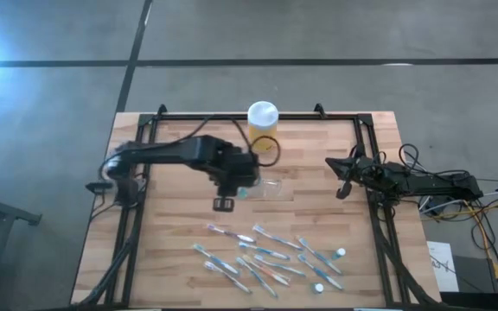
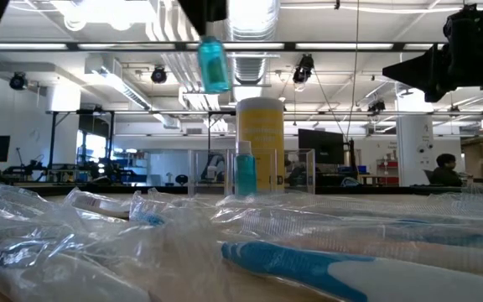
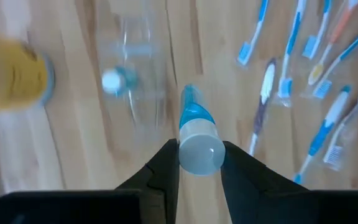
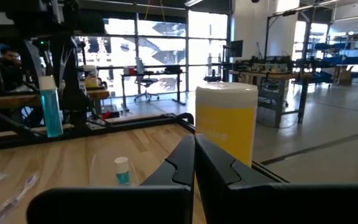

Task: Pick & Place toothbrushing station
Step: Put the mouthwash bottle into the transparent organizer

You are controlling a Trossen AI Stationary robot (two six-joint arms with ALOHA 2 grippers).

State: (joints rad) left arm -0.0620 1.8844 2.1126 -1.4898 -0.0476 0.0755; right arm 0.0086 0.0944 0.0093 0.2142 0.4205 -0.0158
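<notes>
The left gripper (image 3: 199,163), jaws clamping a tube (image 3: 197,130) cap-up, is hanging beside the clear cup (image 1: 272,188), presumably for dropping in; right jaws together.

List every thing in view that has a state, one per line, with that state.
left gripper: shut on the blue tube, raised above the table.
blue tube: held, white cap toward the wrist.
clear holder: upright on the table, one tube standing inside.
yellow jar: upright, white lid on.
toothbrushes: lying loose on the table, wrapped.
right gripper: shut, empty, at the table's right edge.
</notes>
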